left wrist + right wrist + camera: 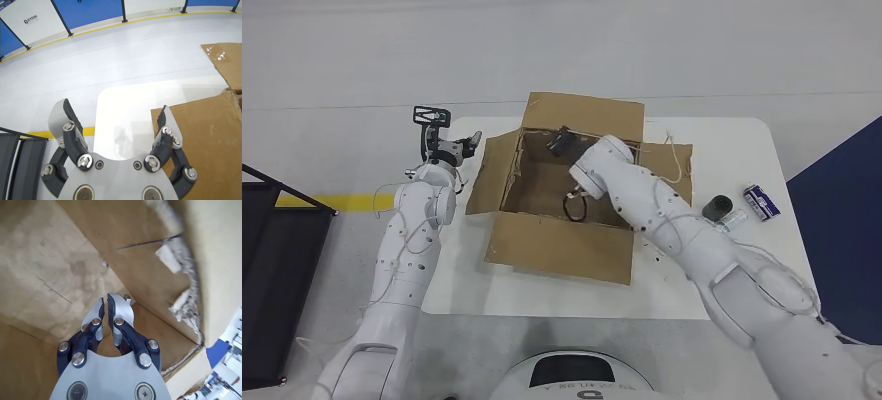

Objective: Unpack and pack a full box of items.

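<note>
The open cardboard box [560, 250] stands mid-table with its flaps spread. My right arm reaches down into it, and my right gripper [575, 207] hangs close to the box floor. In the right wrist view that gripper [105, 302] is shut, its pads almost touching with nothing seen between them, pointed into an inner corner of the box [47, 256]. My left gripper [115, 113] is open over the table's far-left corner, beside the box's left flap [198, 136]; in the top view the left gripper [449, 132] holds nothing.
On the white table [542, 295] right of the box lie a dark cylinder [717, 207], a blue and white packet [760, 201] and a pale item [732, 221]. A black rack [267, 270] stands on the floor left of the table.
</note>
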You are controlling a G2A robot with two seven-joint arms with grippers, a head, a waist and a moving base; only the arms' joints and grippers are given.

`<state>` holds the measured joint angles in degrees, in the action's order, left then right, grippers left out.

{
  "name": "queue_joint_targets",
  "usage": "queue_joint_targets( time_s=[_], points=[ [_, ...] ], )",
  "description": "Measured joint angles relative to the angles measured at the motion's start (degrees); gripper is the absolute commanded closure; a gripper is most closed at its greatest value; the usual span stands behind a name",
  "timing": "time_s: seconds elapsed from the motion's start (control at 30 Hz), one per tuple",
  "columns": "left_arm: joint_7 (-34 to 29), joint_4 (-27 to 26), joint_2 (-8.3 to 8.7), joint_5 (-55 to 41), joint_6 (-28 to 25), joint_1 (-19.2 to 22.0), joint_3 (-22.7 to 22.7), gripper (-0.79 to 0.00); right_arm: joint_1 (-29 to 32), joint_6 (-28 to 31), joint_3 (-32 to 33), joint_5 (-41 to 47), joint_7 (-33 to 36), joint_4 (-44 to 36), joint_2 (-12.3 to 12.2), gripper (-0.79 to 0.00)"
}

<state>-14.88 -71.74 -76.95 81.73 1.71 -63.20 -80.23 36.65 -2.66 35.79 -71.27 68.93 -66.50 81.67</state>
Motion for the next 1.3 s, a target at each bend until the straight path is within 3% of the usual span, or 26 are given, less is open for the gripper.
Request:
queue_joint_targets(
  time_s=[0.1,0.3,0.43,0.53,0.67,0.87,1.13,1.2,1.3],
  points=[
    [0.0,0.0,0.00,0.0,0.0,0.0,0.0,-0.785,4.8,3.4,6.5,0.0,-0.7,-8.7,-2.9,-0.234],
    [0.0,0.0,0.00,0.0,0.0,0.0,0.0,-0.785,15.2,8.9,19.1,-2.1,-0.3,-24.5,-7.4,-0.262],
    [0.0,0.0,0.00,0.0,0.0,0.0,0.0,-0.785,21.1,8.2,26.4,-4.2,-1.2,-33.4,-9.1,-0.311],
    [0.0,0.0,0.00,0.0,0.0,0.0,0.0,-0.785,24.3,5.1,31.3,-5.4,-2.2,-37.4,-9.7,-0.305],
    [0.0,0.0,0.00,0.0,0.0,0.0,0.0,-0.785,23.3,3.7,34.9,-3.2,-2.2,-34.0,-9.8,-0.314],
    [0.0,0.0,0.00,0.0,0.0,0.0,0.0,-0.785,16.7,9.4,36.7,7.9,-4.9,-21.0,-9.4,-0.323],
    [0.0,0.0,0.00,0.0,0.0,0.0,0.0,-0.785,8.6,14.6,33.1,11.6,-2.4,-8.4,-8.7,-0.391],
    [0.0,0.0,0.00,0.0,0.0,0.0,0.0,-0.785,6.8,18.1,31.6,14.0,-1.7,-6.6,-8.4,-0.477],
    [0.0,0.0,0.00,0.0,0.0,0.0,0.0,-0.785,4.9,25.7,30.3,19.1,0.2,-4.2,-8.3,-0.708]
  ],
)
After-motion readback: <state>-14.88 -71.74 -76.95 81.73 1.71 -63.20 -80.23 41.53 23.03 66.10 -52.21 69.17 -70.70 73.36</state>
